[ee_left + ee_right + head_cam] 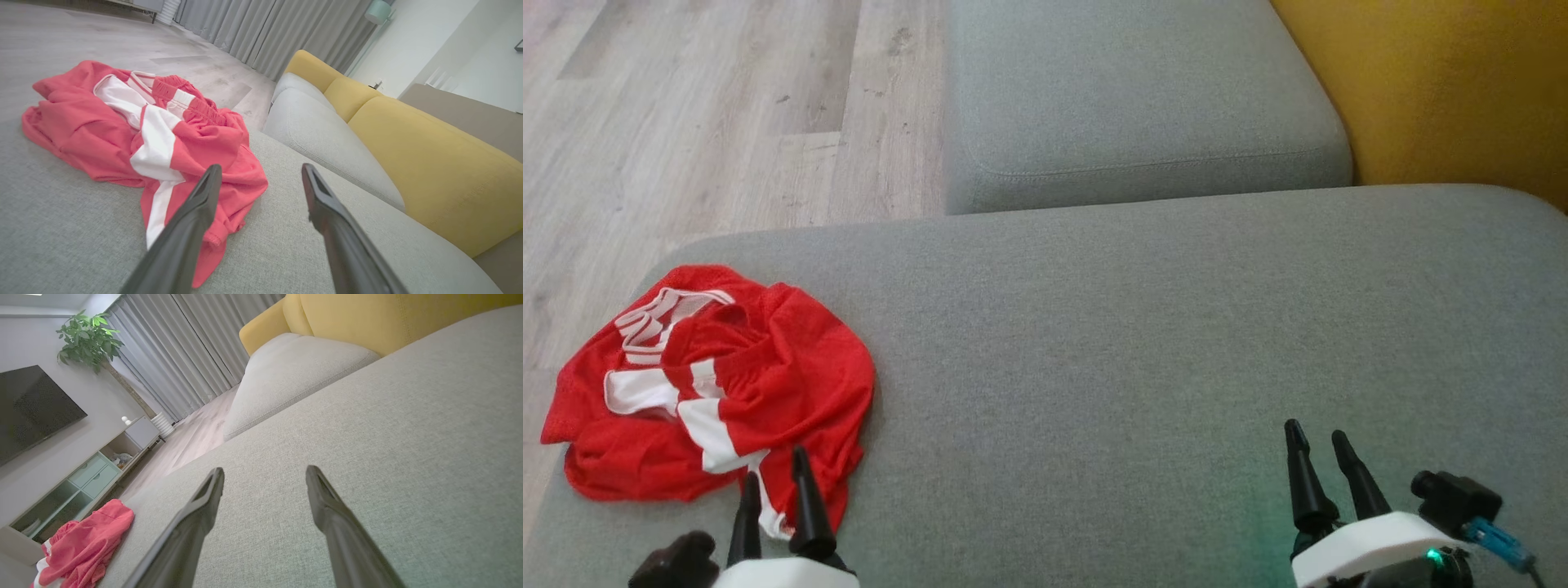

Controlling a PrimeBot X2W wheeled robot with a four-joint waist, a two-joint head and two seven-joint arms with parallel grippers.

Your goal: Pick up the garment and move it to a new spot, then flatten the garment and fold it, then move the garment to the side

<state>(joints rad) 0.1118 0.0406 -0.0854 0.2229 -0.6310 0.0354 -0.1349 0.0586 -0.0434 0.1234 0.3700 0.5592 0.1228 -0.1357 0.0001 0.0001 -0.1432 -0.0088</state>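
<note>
Red shorts (719, 384) lie crumpled at the left edge of the sofa seat (1135, 343). The left gripper (775, 464) and right gripper (1316, 430) stand wide open, empty. A shallow pinch might drag the heap off onto the floor (686, 122).

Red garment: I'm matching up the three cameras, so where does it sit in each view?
Head view: red garment lower left, on the grey seat.
Left wrist view: upper left to centre.
Right wrist view: bottom left corner.
Shared landmark: yellow backrest.

garment (719, 384): on cushion (1135, 367), far left | left end effector (775, 464): just before it | right end effector (1316, 430): well right
</note>
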